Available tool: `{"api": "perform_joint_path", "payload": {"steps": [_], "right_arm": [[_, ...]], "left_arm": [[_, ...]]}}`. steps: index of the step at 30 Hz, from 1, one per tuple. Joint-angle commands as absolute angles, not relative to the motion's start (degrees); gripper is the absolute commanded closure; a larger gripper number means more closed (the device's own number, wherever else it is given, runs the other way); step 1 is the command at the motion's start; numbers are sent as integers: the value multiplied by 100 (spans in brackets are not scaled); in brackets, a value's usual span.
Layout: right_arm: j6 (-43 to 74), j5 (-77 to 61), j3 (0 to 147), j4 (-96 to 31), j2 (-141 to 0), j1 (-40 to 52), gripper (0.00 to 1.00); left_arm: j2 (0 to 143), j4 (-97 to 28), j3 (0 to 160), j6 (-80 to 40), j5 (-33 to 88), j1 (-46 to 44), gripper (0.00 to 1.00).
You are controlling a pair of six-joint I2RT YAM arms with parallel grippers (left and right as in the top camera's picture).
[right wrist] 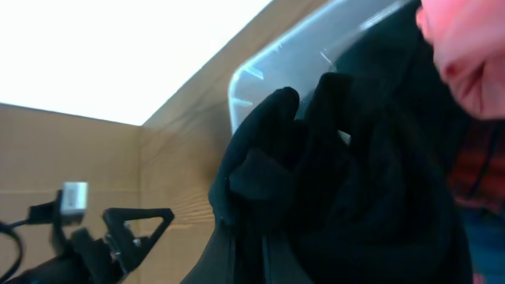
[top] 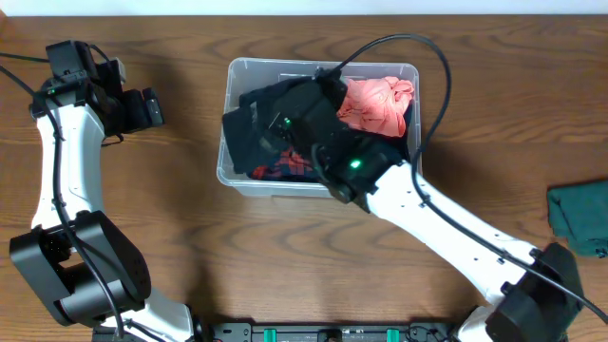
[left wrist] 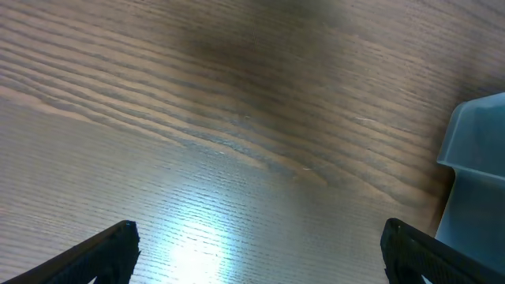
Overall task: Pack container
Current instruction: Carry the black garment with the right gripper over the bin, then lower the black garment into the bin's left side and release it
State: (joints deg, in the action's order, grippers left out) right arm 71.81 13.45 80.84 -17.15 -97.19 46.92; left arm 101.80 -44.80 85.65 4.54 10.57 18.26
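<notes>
The container (top: pixel 249 183) is a clear plastic tub at the table's middle back. It holds a pink garment (top: pixel 380 104), a red and blue plaid cloth (top: pixel 285 169) and a black garment (top: pixel 256 119). My right gripper (top: pixel 296 133) reaches into the tub's left half, shut on the black garment (right wrist: pixel 331 173), which bunches over the tub's rim (right wrist: pixel 260 67). The fingers (right wrist: pixel 252 260) are mostly hidden by the cloth. My left gripper (top: pixel 152 107) is open and empty over bare table (left wrist: pixel 256 237), left of the tub, whose corner (left wrist: pixel 477 173) shows in the left wrist view.
A folded dark green cloth (top: pixel 579 218) lies at the table's right edge. The right arm's cable loops over the tub's back right corner. The left arm's gripper (right wrist: pixel 118 229) shows in the right wrist view, beyond the tub.
</notes>
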Motion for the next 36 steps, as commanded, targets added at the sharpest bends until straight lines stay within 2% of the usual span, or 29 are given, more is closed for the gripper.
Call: {"api": "perform_joint_path", "payload": {"steps": [1, 4, 5, 9, 11, 14, 16, 18, 19, 20, 21, 24, 25, 26, 31, 32, 36], "right_arm": [[7747, 1828, 8193, -1667, -9935, 4860, 99], [7837, 1826, 8193, -1605, -10088, 4947, 99], [7817, 1828, 8193, -1605, -10121, 4974, 90], [7089, 1949, 8211, -1579, -10103, 4995, 26], [6733, 2018, 8219, -1584, -10060, 4982, 7], [6016, 2117, 8221, -1614, -9935, 4969, 1], [5389, 2222, 8224, -1608, -9843, 4969, 1], [4281, 2255, 8261, -1599, -9758, 4967, 1], [3701, 2250, 8285, -1610, -9727, 4969, 5], [3138, 2246, 8287, -1612, -9714, 4969, 15], [2655, 2235, 8287, -1627, -9706, 4984, 20], [1531, 2082, 8287, -1737, -9710, 5024, 29], [1323, 1999, 8285, -1776, -9710, 5030, 38], [1170, 1942, 8285, -1826, -9712, 5033, 50], [1146, 1949, 8278, -1946, -9791, 5022, 95], [1149, 1946, 8274, -1973, -9839, 5022, 99], [1173, 1933, 8272, -2130, -10189, 5022, 99]], "left_arm": [[10224, -4493, 8573, 493, 1094, 1826, 2], [10224, -4493, 8573, 491, 1094, 1826, 2], [10224, -4493, 8573, 491, 1094, 1826, 2], [10224, -4493, 8573, 491, 1094, 1826, 2], [10224, -4493, 8573, 491, 1094, 1826, 2], [10224, -4493, 8573, 491, 1094, 1826, 2], [10224, -4493, 8573, 491, 1094, 1826, 2], [10224, -4493, 8573, 493, 1094, 1826, 2], [10224, -4493, 8573, 491, 1094, 1826, 2], [10224, -4493, 8573, 491, 1094, 1826, 2], [10224, -4493, 8573, 493, 1094, 1826, 2], [10224, -4493, 8573, 491, 1094, 1826, 2], [10224, -4493, 8573, 491, 1094, 1826, 2], [10224, -4493, 8573, 493, 1094, 1826, 2], [10224, -4493, 8573, 491, 1094, 1826, 2], [10224, -4493, 8573, 493, 1094, 1826, 2], [10224, -4493, 8573, 493, 1094, 1826, 2]]}}
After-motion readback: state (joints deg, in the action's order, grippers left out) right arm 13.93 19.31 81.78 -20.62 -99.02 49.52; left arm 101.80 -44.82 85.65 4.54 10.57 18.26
